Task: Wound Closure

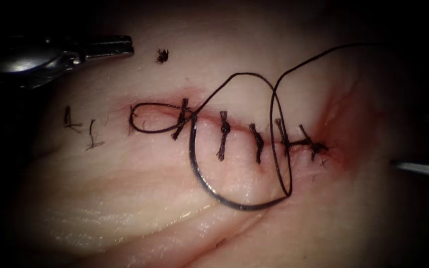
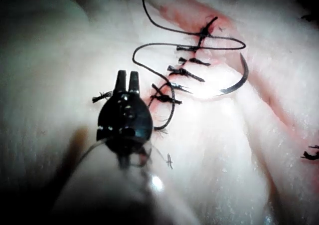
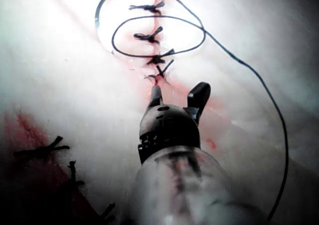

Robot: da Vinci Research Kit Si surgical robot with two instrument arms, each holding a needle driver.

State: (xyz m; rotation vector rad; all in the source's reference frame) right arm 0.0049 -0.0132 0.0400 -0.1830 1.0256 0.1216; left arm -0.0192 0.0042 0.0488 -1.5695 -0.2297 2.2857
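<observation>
Lying free on the glossy pale tissue (image 1: 125, 208), the thin curved needle (image 1: 209, 186) arcs below the stitched cut (image 1: 254, 134), black thread (image 1: 254, 79) looping over it. Left claw (image 2: 127, 78) is slightly open, holding nothing. Right claw (image 3: 177, 93) is spread, holding nothing.

The tissue (image 1: 140, 198) looks soft, moist and glossy, pale with faint ridges and a wet sheen; a thin red fluid (image 1: 346, 124) stains it matt pink by the cut (image 1: 239, 130). The thread (image 1: 254, 77) is dark, fine and matt, and the knots (image 1: 223, 128) have frayed, fuzzy ends. The needle (image 1: 209, 186) is smooth dark metal with a slight gleam. The left tool (image 1: 107, 47) is polished metal, shiny with bright glints. The right tool (image 3: 177, 98) is dark, smooth metal.
</observation>
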